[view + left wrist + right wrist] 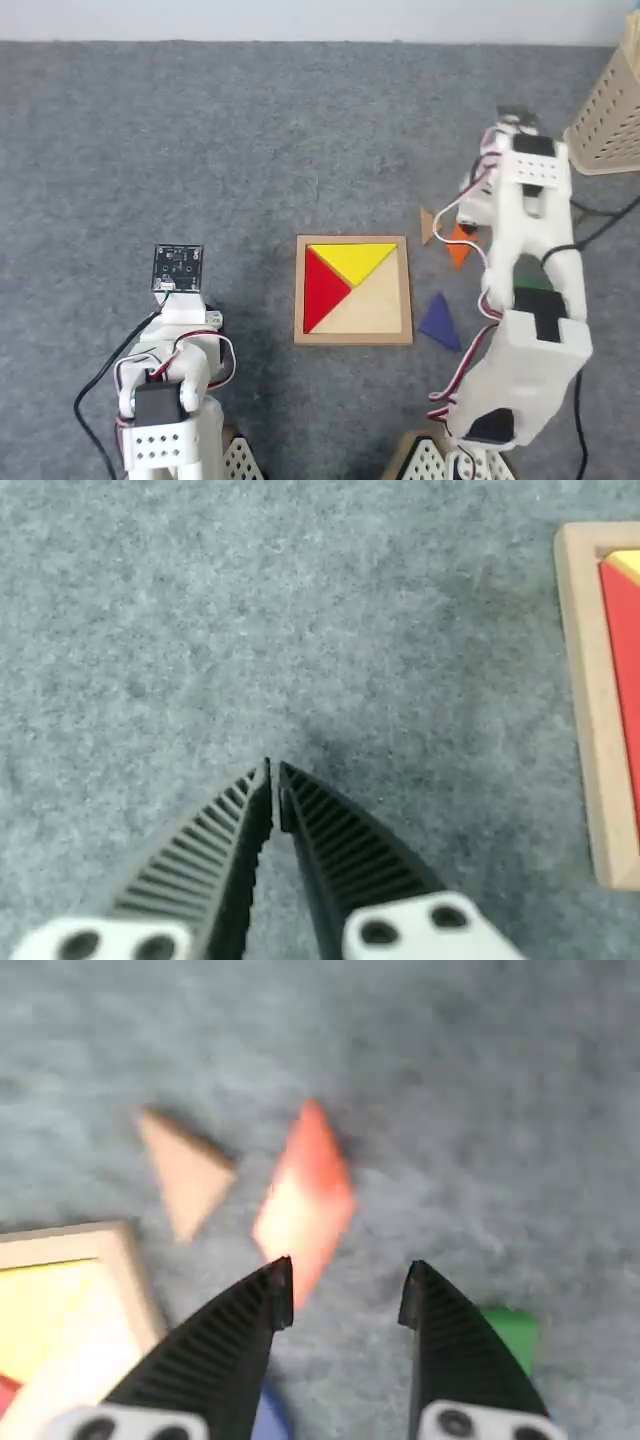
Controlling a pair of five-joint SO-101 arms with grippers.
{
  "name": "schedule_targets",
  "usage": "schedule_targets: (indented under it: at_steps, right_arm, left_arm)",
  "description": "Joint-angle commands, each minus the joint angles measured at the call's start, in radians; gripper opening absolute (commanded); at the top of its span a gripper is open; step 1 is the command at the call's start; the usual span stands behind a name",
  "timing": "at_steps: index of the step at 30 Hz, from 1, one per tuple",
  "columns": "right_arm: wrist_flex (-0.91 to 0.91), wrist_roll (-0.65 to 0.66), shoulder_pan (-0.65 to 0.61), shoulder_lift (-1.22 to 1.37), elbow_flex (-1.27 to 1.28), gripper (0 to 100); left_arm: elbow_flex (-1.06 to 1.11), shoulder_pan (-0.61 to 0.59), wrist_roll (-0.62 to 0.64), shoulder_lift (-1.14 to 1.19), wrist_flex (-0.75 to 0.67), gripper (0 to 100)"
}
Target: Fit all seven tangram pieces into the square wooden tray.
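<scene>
The square wooden tray [352, 340] lies mid-table and holds a yellow triangle [352, 260] and a red triangle [322, 288]. To its right lie a small wooden triangle [428, 225], an orange parallelogram [459, 248] and a blue triangle [439, 320]. My right gripper [345, 1290] hangs open just above the orange parallelogram [305, 1195], with the wooden triangle [185, 1170] beside it. A green piece [512, 1330] peeks out by one finger. My left gripper [273, 772] is shut and empty over bare carpet, left of the tray rim [580, 680].
A beige perforated container [610, 100] stands at the back right. The right arm [530, 300] stretches along the table's right side and partly covers the green piece [530, 285]. The left arm [170, 380] sits folded at the front left. Grey carpet covers the table.
</scene>
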Motion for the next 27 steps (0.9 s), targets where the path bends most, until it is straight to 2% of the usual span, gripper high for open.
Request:
schedule_targets:
  at_steps: [1,6,14,27]
  right_arm:
    - [-0.019,0.014,-0.096,-0.007,-0.072,18.4]
    - [-0.071,0.014,-0.15,0.027,-0.058,18.4]
    - [-0.114,-0.011,-0.058,0.205,-0.061,18.4]
    - [-0.048,0.034,0.005,0.171,-0.074,18.4]
  left_arm:
    - [-0.019,-0.005,0.008,-0.021,0.006,1]
    - [-0.019,-0.005,0.008,-0.021,0.006,1]
    - [-0.019,-0.005,0.008,-0.021,0.006,1]
    - [-0.019,-0.005,0.008,-0.021,0.006,1]
